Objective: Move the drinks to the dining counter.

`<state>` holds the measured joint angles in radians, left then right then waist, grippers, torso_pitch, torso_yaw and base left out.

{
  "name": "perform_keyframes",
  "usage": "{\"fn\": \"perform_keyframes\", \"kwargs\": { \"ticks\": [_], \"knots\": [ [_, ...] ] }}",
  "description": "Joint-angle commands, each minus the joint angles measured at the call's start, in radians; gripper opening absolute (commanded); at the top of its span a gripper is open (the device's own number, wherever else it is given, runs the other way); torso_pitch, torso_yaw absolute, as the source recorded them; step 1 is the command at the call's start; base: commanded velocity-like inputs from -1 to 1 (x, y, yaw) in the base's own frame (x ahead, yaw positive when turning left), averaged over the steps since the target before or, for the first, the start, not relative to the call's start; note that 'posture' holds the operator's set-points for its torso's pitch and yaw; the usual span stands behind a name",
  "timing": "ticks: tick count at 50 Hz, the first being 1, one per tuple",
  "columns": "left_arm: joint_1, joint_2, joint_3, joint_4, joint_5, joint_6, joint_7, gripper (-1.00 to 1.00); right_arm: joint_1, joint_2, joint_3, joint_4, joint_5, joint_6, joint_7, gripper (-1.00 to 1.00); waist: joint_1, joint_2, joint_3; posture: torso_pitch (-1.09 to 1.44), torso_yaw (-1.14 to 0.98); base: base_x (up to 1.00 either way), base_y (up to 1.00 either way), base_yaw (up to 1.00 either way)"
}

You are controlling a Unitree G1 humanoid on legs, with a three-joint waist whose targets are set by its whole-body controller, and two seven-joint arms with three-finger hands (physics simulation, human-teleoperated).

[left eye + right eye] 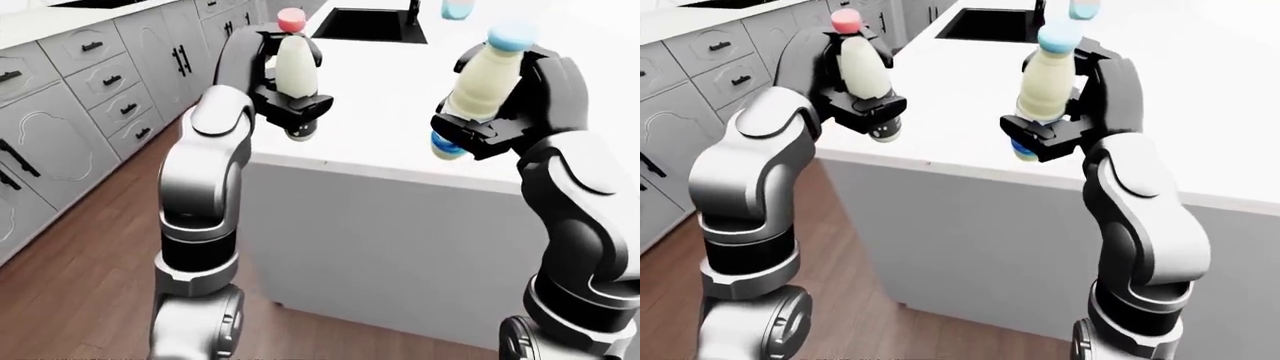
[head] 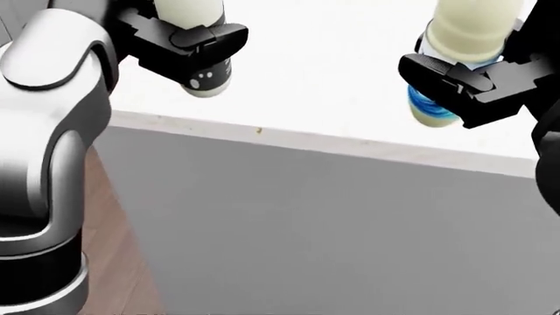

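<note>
Both drinks stood roughly upright, caps up, above the white counter [image 1: 400, 90] edge — the pink-capped bottle [image 1: 293, 56] clasped in the left hand [image 1: 290, 105], the blue-capped bottle [image 1: 485, 75] clasped in the right hand [image 1: 480, 131]. A black sink [image 1: 370, 24] sat beyond; grey cabinets [image 1: 70, 97] lined the wooden floor [image 1: 80, 277]

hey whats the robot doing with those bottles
It is carrying two drinks at once. The left robot hand grips a cream bottle with a pink cap, and the right robot hand grips a cream bottle with a light-blue cap. Both bottles hang above the near edge of the white counter, neither set down yet.
</note>
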<state>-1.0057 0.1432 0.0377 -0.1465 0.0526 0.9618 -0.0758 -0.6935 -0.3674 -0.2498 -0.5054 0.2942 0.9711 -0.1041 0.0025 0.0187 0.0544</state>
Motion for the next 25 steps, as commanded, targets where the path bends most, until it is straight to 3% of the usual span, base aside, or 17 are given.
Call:
{"fn": "perform_keyframes", "kwargs": {
  "ticks": [1,3,4,5,6,8,13,15,17,20,25],
  "knots": [
    [-0.032,0.010,0.014,-0.023,0.008,-0.025,0.006,-1.00,-0.037,-0.009,-0.007,-0.032,0.005,-0.041,0.000,-1.00,0.004,-0.001,-0.027,0.00,0.00,0.11,0.00,0.00],
    [-0.031,0.009,0.013,-0.016,0.009,-0.032,0.006,-1.00,-0.037,-0.010,-0.009,-0.033,0.006,-0.040,0.000,-1.00,-0.001,0.060,-0.046,0.00,0.00,0.12,0.00,0.00],
    [-0.031,0.009,0.013,-0.014,0.009,-0.034,0.006,-1.00,-0.036,-0.010,-0.008,-0.032,0.006,-0.042,0.000,-1.00,0.005,0.023,-0.037,0.00,0.00,0.11,0.00,0.00],
    [-0.031,0.008,0.013,-0.012,0.009,-0.035,0.006,-1.00,-0.035,-0.010,-0.009,-0.032,0.006,-0.042,0.000,-1.00,0.000,0.035,-0.038,0.00,0.00,0.12,0.00,0.00],
    [-0.031,0.008,0.013,-0.011,0.010,-0.036,0.006,-1.00,-0.033,-0.010,-0.007,-0.029,0.005,-0.047,0.001,-1.00,0.001,0.034,-0.044,0.00,0.00,0.17,0.00,0.00],
    [-0.031,0.008,0.013,-0.014,0.010,-0.035,0.006,-1.00,-0.033,-0.009,-0.007,-0.030,0.005,-0.045,0.001,-1.00,0.005,0.017,-0.043,0.00,0.00,0.29,0.00,0.00],
    [-0.030,0.007,0.013,-0.026,0.011,-0.026,0.004,-1.00,-0.033,-0.007,-0.004,-0.035,0.005,-0.041,-0.001,-1.00,0.016,-0.031,-0.014,0.00,0.00,0.39,0.00,0.00],
    [-0.027,0.007,0.013,-0.025,0.012,-0.029,0.003,-1.00,-0.035,-0.007,-0.004,-0.037,0.005,-0.039,-0.002,-1.00,0.025,-0.060,-0.016,0.00,0.00,0.45,0.00,0.00],
    [-0.029,0.008,0.014,-0.023,0.012,-0.031,0.002,-1.00,-0.036,-0.008,-0.005,-0.037,0.005,-0.038,-0.002,-1.00,0.028,-0.115,-0.031,0.00,0.00,0.45,0.00,0.00],
    [-0.030,0.007,0.013,-0.024,0.013,-0.028,0.003,-1.00,-0.035,-0.007,-0.005,-0.033,0.004,-0.042,-0.001,-1.00,0.024,-0.109,-0.015,0.00,0.00,0.45,0.00,0.00],
    [-0.021,0.009,0.016,-0.025,0.012,-0.034,0.001,-1.00,-0.031,-0.007,-0.006,-0.032,0.003,-0.049,0.000,-1.00,0.010,-0.072,-0.024,0.00,0.00,0.25,0.00,0.00]
  ]
}}
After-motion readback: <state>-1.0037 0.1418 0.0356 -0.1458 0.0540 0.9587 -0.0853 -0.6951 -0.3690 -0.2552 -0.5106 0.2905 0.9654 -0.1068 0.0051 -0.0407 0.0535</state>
